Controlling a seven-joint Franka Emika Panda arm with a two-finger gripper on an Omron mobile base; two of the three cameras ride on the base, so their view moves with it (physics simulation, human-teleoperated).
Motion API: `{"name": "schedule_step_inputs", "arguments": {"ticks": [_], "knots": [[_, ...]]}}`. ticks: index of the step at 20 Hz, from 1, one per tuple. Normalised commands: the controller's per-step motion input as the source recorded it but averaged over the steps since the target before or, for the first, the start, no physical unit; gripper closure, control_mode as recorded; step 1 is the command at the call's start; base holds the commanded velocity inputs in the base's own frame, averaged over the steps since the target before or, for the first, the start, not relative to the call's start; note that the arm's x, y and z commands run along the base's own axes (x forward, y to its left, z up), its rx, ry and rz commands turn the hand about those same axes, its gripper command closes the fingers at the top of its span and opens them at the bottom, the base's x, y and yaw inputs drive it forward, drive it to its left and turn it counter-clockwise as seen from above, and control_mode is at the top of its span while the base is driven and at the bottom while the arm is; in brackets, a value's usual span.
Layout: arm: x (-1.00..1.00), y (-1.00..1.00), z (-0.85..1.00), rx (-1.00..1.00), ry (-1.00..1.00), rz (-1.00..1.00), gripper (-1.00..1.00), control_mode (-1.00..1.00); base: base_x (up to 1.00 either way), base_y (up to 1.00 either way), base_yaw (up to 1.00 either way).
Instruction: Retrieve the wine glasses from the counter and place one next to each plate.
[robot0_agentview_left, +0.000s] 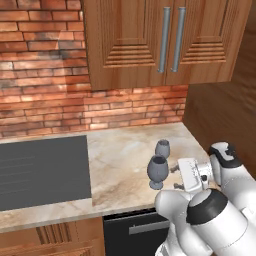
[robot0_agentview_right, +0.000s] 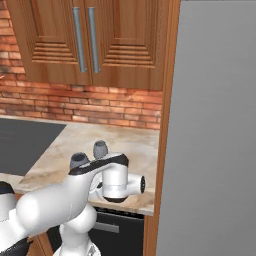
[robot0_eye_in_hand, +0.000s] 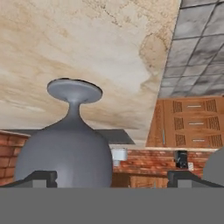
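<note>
Left base view: the nearer wine glass (robot0_agentview_left: 158, 171) is seen upright on the counter (robot0_agentview_left: 120, 165) at centre, just left of the tool (robot0_agentview_left: 176, 177). Hand view: its bowl (robot0_eye_in_hand: 65, 153) is seen off-centre toward the left fingertip (robot0_eye_in_hand: 41, 177), jaws spread wide, nothing held.

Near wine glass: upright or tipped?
Upright. The near wine glass stands on its foot on the counter, bowl above the stem, beside the open gripper.
</note>
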Motion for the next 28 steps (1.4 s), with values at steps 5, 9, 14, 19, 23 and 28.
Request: {"name": "schedule_step_inputs", "arguments": {"ticks": [5, 9, 14, 19, 23, 28], "knots": [[0.14, 0.09, -0.09, 0.00, 0.02, 0.00, -1.00, -1.00, 0.00, 0.00, 0.00], [0.27, 0.01, -0.21, 0.00, 0.11, 0.00, -1.00, -1.00, 0.00, 0.00, 0.00], [0.16, 0.00, -0.23, 0.00, 0.12, 0.00, -1.00, -1.00, 0.00, 0.00, 0.00], [0.00, 0.00, -0.29, 0.00, 0.12, 0.00, -1.00, -1.00, 0.00, 0.00, 0.00], [0.00, 0.03, -0.24, 0.00, 0.06, 0.00, -1.00, -1.00, 0.00, 0.00, 0.00], [0.00, 0.19, -0.05, 0.00, 0.00, 0.00, -1.00, -1.00, 0.00, 0.00, 0.00]]}}
